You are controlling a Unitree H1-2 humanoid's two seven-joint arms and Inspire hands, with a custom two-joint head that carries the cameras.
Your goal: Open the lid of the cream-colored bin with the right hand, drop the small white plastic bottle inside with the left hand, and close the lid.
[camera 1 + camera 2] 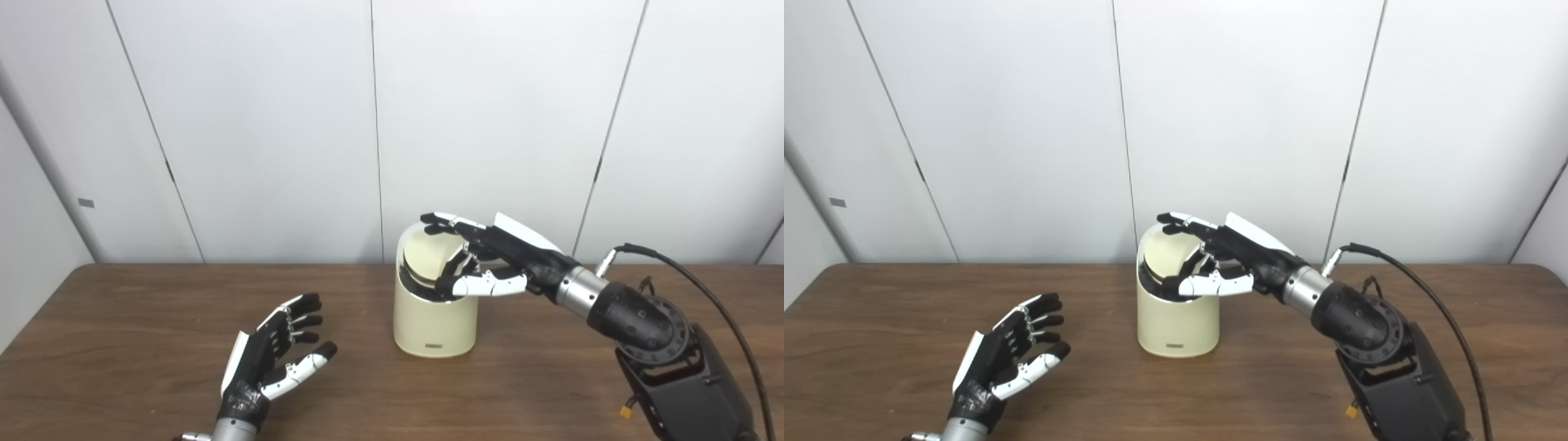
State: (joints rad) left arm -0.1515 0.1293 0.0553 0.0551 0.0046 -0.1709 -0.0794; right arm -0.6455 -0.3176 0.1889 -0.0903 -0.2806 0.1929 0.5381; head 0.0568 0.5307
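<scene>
The cream-colored bin stands upright on the middle of the wooden table. Its rounded lid sits tilted, with a dark gap along the front rim. My right hand reaches over the bin's top from the right, fingers spread. One finger lies on the lid's raised back edge and the thumb rests at the front rim. To the left of the bin, my left hand hovers low over the table, open and palm facing the bin, holding nothing. No small white bottle shows in either view.
White wall panels rise directly behind the table's far edge. A black cable arcs over the right forearm. Bare tabletop lies between my left hand and the bin.
</scene>
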